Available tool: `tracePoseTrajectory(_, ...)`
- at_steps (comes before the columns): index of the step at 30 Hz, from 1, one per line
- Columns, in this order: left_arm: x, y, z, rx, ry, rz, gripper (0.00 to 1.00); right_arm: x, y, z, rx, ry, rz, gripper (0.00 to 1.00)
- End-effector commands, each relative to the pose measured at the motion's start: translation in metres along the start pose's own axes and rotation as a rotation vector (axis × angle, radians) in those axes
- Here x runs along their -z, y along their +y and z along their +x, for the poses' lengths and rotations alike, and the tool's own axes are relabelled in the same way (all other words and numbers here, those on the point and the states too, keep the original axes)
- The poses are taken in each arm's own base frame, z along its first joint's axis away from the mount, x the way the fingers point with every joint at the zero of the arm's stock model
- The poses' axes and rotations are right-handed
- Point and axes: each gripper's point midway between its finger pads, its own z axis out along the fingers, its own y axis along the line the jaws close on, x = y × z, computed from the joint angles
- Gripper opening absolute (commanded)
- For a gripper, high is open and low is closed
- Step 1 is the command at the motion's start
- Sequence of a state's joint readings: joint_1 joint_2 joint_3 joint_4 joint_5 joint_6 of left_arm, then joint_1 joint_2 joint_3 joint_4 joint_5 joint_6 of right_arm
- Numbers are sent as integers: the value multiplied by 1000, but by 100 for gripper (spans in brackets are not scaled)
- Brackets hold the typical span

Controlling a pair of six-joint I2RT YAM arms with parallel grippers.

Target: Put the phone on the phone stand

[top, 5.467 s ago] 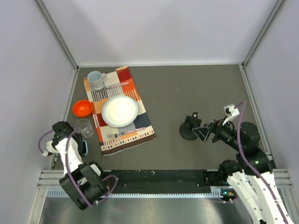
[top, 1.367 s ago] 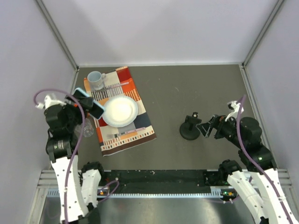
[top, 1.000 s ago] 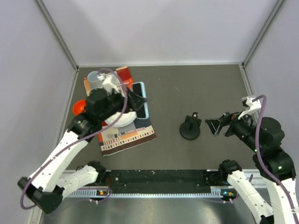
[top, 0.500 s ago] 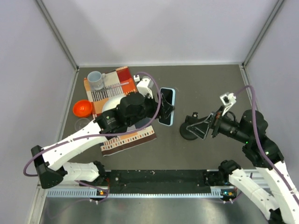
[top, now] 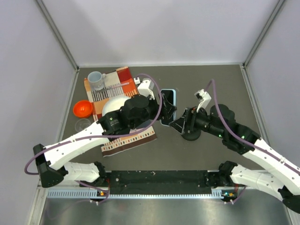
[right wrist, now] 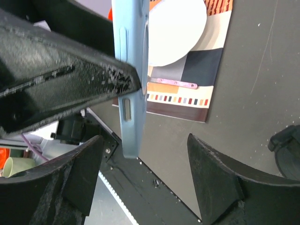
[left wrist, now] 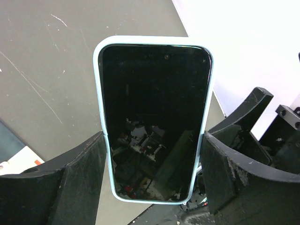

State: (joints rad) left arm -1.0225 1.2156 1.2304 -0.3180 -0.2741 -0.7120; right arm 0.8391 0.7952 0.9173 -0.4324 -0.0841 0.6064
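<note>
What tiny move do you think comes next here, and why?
Probably the right gripper closes on the phone. Its open jaws straddle the phone's free end, while the left gripper grips the phone by its sides in mid-air, and the phone stand sits close beside the right gripper. That looks like a handover, though I can't be sure.

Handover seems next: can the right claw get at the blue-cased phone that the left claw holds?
Probably yes. The right claw stands open, and a free end of the black-screened phone in its light blue case shows before its gap, nothing in between; the left claw grips only the sides.
</note>
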Motion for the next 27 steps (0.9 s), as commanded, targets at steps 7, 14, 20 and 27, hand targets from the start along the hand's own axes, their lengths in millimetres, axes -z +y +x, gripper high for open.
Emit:
tracePoseTrajectory(7, 18, -32, -29, 62, -101, 87, 0, -21, 16, -31, -21, -139, 3, 48)
tracePoseTrajectory(14, 25, -29, -27, 57, -100, 73, 0, -26, 6, -26, -45, -167, 55, 6)
tracePoseTrajectory(20, 55, -42, -35, 16, -134, 219, 51, -3, 5, -23, -17, -206, 12, 0)
tracePoseTrajectory(27, 133, -80, -39, -46, -195, 629, 84, 43, 19, -13, 70, -256, -153, 0)
